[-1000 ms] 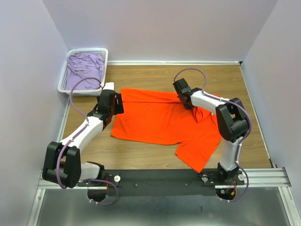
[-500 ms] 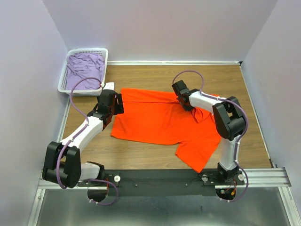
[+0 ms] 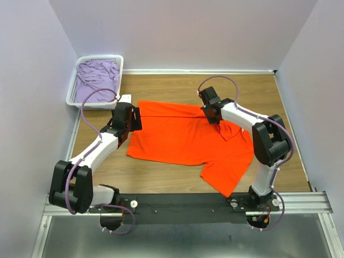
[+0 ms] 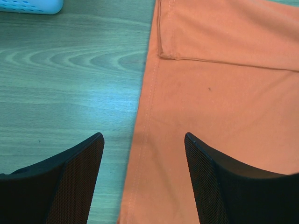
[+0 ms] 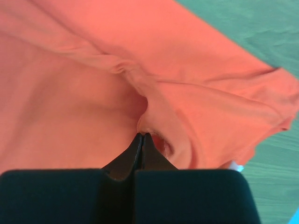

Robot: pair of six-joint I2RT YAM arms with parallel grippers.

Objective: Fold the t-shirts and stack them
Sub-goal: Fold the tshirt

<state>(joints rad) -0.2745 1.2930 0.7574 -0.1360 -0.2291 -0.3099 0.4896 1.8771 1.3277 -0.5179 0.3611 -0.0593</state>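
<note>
Hard to make out: pale lilac cloth t-shirt (image 3: 97,78), bunched inside white plastic lattice basket (image 3: 71,95) at far left corner of brown wooden table (image 3: 172,86); sleeves and neck lost in folds. Basket cut off at top edge of left wrist view. Bright orange short-sleeved cloth t-shirt (image 3: 177,137) spread flat mid-table, partly behind right arm.

Count: two tees, one basket, two grippers.

Left gripper (image 4: 142,140) spread wide, straddling the orange tee's stitched edge, gripping nothing. Right gripper (image 5: 142,136) clenched, pinching a puckered fold of orange cloth; pinch point itself masked by fingers.
</note>
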